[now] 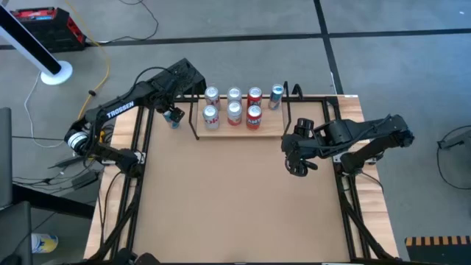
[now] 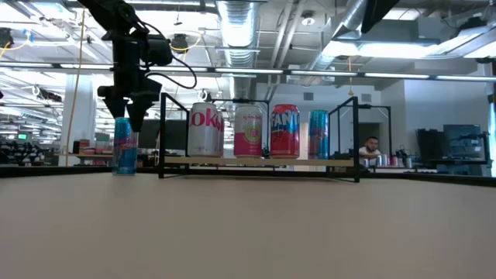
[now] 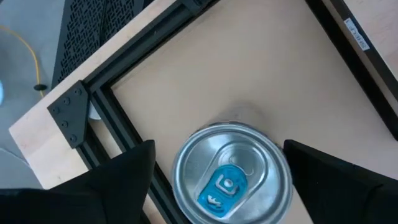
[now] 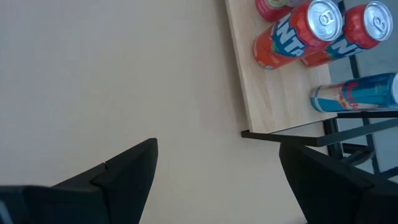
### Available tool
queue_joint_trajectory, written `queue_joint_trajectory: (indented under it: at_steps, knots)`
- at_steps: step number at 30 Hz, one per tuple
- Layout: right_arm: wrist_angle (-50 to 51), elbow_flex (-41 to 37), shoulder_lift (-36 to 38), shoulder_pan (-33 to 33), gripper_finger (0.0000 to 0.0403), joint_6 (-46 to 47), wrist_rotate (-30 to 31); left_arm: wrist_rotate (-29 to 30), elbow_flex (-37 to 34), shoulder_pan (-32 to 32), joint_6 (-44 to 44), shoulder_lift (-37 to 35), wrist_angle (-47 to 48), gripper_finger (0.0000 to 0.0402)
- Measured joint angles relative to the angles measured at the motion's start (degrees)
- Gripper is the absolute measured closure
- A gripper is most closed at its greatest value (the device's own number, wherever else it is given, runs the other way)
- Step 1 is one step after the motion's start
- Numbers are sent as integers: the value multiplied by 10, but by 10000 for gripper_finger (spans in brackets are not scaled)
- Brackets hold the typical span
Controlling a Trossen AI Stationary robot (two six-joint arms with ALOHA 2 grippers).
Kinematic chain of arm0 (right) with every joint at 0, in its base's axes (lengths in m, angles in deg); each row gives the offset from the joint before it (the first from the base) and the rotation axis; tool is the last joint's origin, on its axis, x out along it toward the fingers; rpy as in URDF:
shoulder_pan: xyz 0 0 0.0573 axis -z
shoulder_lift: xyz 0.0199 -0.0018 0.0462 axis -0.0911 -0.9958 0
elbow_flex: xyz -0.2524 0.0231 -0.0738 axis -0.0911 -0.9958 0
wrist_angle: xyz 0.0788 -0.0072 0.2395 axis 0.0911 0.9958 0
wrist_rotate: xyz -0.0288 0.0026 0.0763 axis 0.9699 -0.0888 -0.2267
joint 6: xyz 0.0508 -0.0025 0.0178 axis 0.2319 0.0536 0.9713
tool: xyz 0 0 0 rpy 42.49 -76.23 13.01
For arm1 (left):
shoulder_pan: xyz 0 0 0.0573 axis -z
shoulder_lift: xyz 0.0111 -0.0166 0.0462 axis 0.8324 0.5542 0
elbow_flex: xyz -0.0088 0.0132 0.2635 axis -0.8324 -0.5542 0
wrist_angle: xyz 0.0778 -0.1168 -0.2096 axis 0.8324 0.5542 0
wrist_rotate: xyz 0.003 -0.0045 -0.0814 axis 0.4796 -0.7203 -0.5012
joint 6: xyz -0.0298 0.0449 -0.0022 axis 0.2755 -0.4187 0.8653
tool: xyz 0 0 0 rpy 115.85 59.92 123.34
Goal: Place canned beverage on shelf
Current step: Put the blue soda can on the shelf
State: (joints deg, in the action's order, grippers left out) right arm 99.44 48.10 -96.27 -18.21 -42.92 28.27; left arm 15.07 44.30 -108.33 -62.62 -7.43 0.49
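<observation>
A slim blue can (image 1: 174, 122) stands upright on the brown tabletop just left of the shelf (image 1: 221, 131); it also shows in the low view (image 2: 124, 149) and the left wrist view (image 3: 231, 174). My left gripper (image 2: 129, 108) is open and points down right above the can's top, one finger on either side with a gap to each. The shelf's pale plank (image 2: 256, 161) in its black rod frame carries several upright cans. My right gripper (image 1: 296, 156) is open and empty over the table, right of the shelf.
The cans on the shelf (image 4: 273, 93) stand in two rows, among them red ones (image 4: 292, 31) and a blue one (image 4: 354, 93) at the right end. The black table frame (image 3: 102, 102) runs close to the blue can. Bare tabletop lies toward the near edge.
</observation>
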Motion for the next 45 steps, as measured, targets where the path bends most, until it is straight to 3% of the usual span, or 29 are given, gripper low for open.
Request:
queue_joint_trajectory:
  at_steps: [8, 11, 18, 25, 31, 37, 45]
  knots:
    - [-1, 0, 0, 24, 42, -8, 0, -2, 0, 0, -12, 0, 4, 171]
    - [-1, 0, 0, 27, 42, -8, -1, -1, 2, 0, -10, -2, 17, 175]
    - [-7, 0, 0, 26, 42, -8, -2, 0, 33, 32, 14, -30, 143, 167]
    - [-14, 0, 0, 26, 42, -15, -3, -82, 33, 165, 86, -102, 224, 157]
    - [-19, -4, 0, 21, 42, -42, -18, -112, 33, 356, 187, -130, 150, 160]
    - [-51, -63, 26, 22, 42, -40, -16, -114, 50, 487, 175, -40, -7, 160]
    - [-134, -135, 77, 19, 42, -12, -16, -78, 246, 529, 59, 154, -23, 160]
